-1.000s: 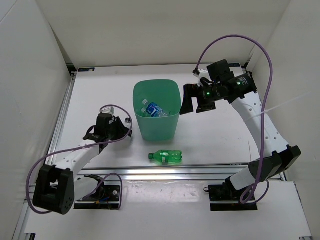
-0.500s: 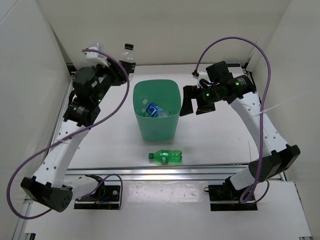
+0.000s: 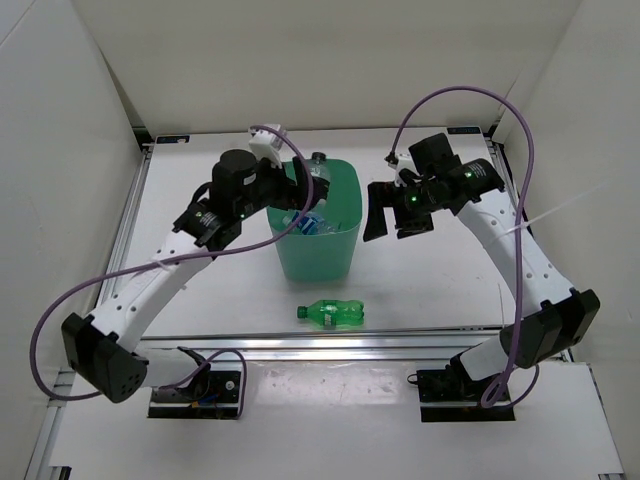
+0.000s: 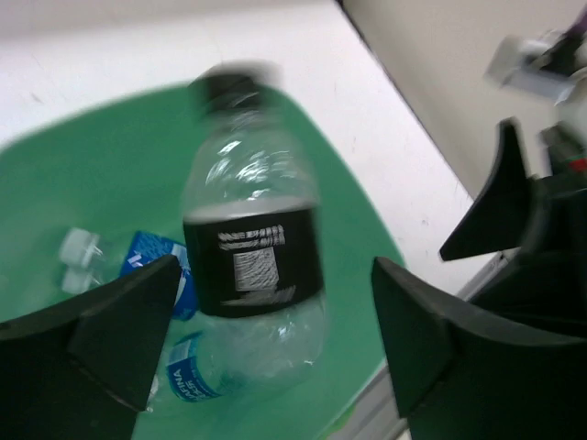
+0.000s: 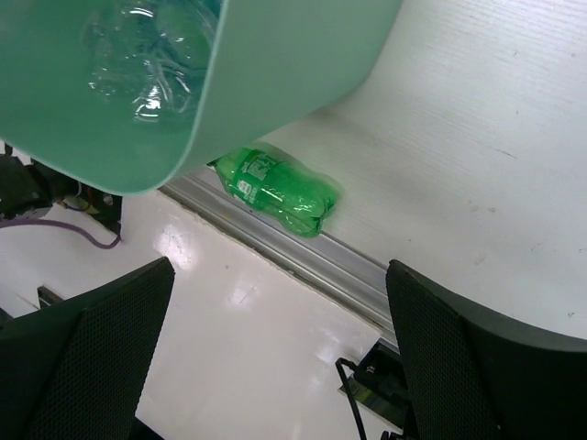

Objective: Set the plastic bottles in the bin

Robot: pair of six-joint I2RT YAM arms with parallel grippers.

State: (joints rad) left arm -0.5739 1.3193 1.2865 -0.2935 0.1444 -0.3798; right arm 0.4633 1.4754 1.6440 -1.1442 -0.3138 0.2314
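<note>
The left gripper [image 4: 275, 275] is held over the open top of the bin [image 3: 340, 250], and its fingers [image 4: 119, 330] are spread apart. Between them the black-labelled bottle [image 4: 252, 234] is seen: clear, with a black cap pointed away from the wrist camera and its outline blurred. A gap is shown on either side of it, so neither finger is seen touching it. In the top view its cap is placed above the far part of the bin's rim.

Under it, on the bottom of the bin, two clear bottles with blue labels are laid on their sides. The white-capped bottle [image 4: 138, 266] is seen towards one wall, and the second blue-labelled bottle [image 4: 220, 367] is partly covered by the bottle above.

The bin is stood about the middle of the worktop [image 3: 450, 280].

The green bottle [image 3: 331, 313] is laid on its side close to the near edge of the worktop, in front of the bin and apart from it, just beside the metal rail [image 3: 420, 340] along that edge.

The right gripper [image 5: 280, 275] is held in the air just beside the bin's right wall. Its fingers are spread wide, and the green bottle, the rail and the worktop are seen in the space between them. A crumpled clear bottle [image 5: 147, 55] is made out through the bin's open top; which one it is cannot be told.
</note>
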